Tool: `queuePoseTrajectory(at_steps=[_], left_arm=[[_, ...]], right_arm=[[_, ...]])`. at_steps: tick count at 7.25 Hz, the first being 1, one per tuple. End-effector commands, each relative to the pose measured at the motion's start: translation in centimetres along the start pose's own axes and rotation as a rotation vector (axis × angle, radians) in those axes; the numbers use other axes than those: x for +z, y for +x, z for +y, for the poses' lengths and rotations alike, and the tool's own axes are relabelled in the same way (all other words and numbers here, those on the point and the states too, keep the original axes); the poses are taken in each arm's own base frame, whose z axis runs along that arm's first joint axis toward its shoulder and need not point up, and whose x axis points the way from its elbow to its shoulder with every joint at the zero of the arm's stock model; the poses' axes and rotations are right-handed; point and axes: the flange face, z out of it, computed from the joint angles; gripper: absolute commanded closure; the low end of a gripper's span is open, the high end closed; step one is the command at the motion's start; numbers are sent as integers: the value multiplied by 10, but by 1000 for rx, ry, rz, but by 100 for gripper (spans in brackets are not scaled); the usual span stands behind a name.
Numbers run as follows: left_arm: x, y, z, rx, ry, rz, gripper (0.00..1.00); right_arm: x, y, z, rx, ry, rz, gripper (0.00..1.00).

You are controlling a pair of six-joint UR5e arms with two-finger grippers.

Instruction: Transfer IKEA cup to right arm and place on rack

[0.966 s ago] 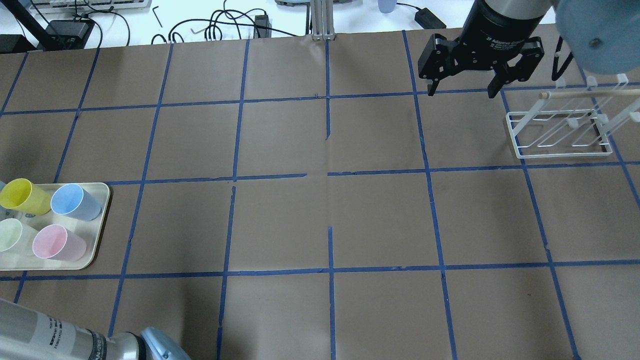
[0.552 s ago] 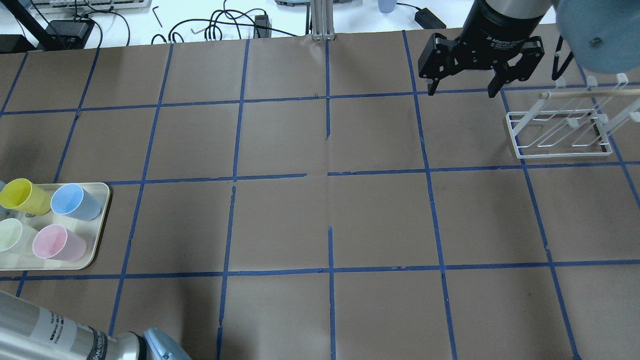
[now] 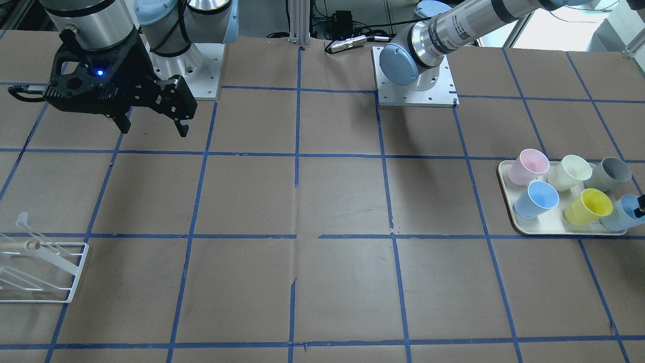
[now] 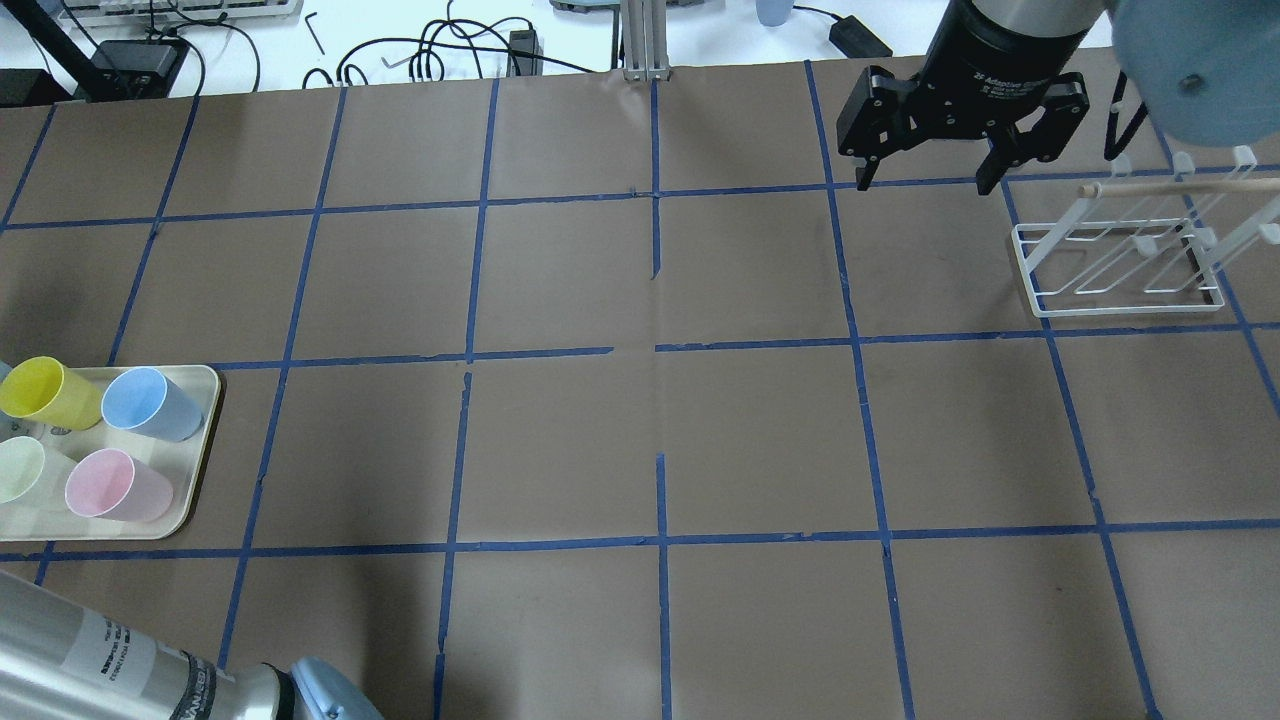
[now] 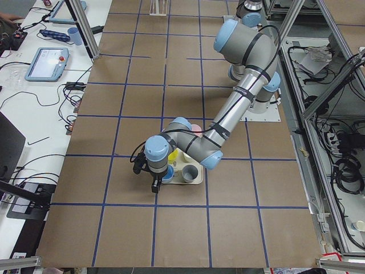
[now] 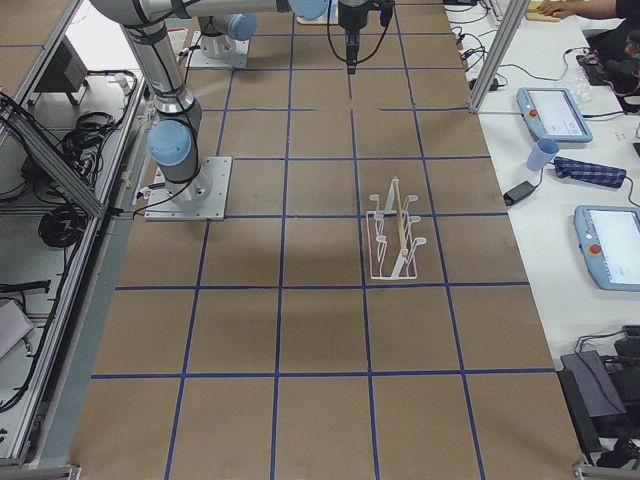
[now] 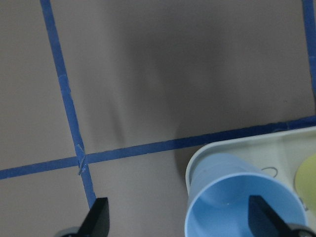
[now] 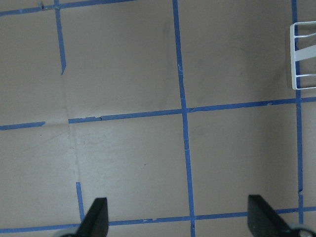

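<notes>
The IKEA cup [image 3: 617, 214] stands mouth up in the cream tray [image 3: 554, 228]. It sits in the tray's corner that lies farthest toward the robot's left and away from the robot's base, just beside the yellow cup [image 3: 587, 206]. The left gripper [image 7: 177, 210] hangs at that same corner of the tray, its jaws spread wide and grasping nothing. In the left wrist view one finger shows over the cup's open mouth and the other over bare worktop [image 4: 760, 440] just outside the tray's rim, so the cup's wall on that side lies between them. Whether either finger touches the cup cannot be told. Along the same long side of the tray, beyond the yellow cup, stands a sky-blue cup [image 3: 541, 199]. The tray's other long side, nearer the robot, carries a grey cup [image 3: 610, 174], a cream cup [image 3: 569, 172] and a pink cup [image 3: 528, 166], all mouth up. The right gripper [image 4: 923, 182] hovers above the worktop well apart from the tray, toward the opposite end, its jaws released and empty. The rack [image 4: 1120, 265] stands on the worktop farther still from the tray than the right gripper.
</notes>
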Motion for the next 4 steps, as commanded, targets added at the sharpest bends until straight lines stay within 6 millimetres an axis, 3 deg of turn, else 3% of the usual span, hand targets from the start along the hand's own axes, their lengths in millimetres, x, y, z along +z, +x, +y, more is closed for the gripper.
queuePoseTrajectory(at_steps=[1,4], left_arm=[[10,-1,1,-2,-10,11,8],[12,0,1,0,-14,23,48]], right_arm=[[0,0,0,0,0,0,0],[-1,0,0,0,2,0,0]])
